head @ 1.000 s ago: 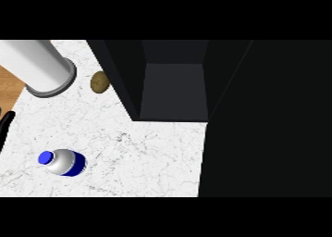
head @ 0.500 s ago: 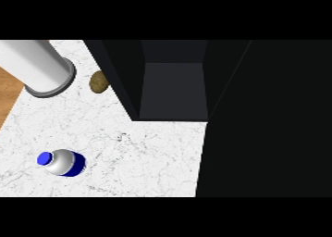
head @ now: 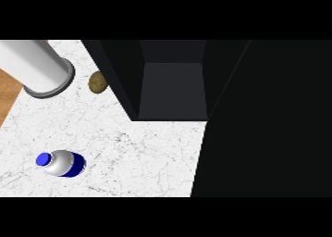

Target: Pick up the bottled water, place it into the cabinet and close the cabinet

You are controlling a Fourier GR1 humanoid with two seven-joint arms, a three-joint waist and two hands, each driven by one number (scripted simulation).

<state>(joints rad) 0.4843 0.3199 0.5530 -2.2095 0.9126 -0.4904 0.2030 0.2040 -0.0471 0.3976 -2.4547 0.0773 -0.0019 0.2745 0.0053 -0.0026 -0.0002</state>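
Neither my left hand nor my right hand shows in the head view, so I cannot tell how far open either is or whether either holds anything.

The bottled water (head: 60, 163) stands on the white marbled counter (head: 127, 139), seen from above: blue cap, pale body, blue band. It sits well apart from the cabinet (head: 174, 78), toward the near left of it, with bare counter between. Nothing touches the bottle.

The cabinet is dark, and its interior is open to view, a grey floor panel showing between dark side walls. A broad black surface (head: 271, 120) adjoins the cabinet on its right and runs down to the near edge of the view; I cannot tell whether this is the door.

Just left of the cabinet lies a small brown potato (head: 98, 82), close to the cabinet's wall. Further left of the cabinet a white cylinder with a grey rim (head: 37, 69) rests on the counter. Wooden floor (head: 4, 88) shows beyond the counter's left edge.
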